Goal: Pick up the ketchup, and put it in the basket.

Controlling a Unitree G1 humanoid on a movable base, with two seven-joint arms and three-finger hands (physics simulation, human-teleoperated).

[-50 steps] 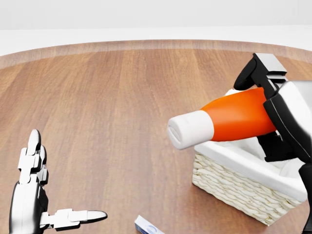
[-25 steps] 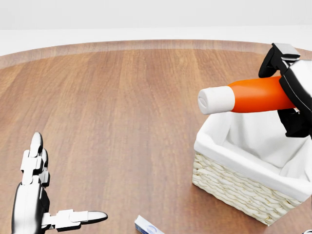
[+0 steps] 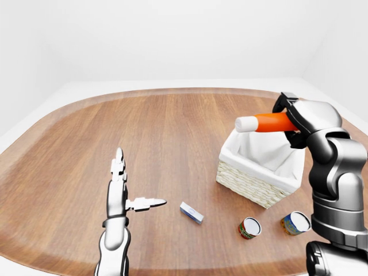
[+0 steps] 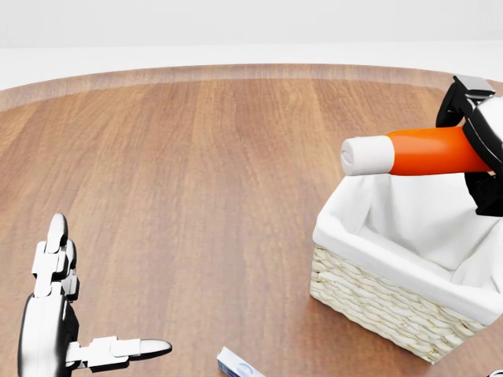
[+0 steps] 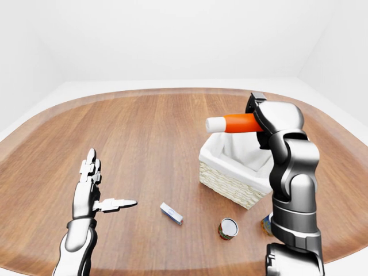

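Orange ketchup [image 4: 428, 151] in right hand [image 3: 299, 118] above basket [image 4: 393, 302].

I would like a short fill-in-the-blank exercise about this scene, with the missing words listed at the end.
1. The right hand holds the ketchup above the ____.
2. The ketchup's white cap points toward the ____ side of the head view.
3. The basket is lined with ____ cloth.
4. Below the basket in the left-eye view, ____ cans lie on the table.

Missing words: basket; left; white; two
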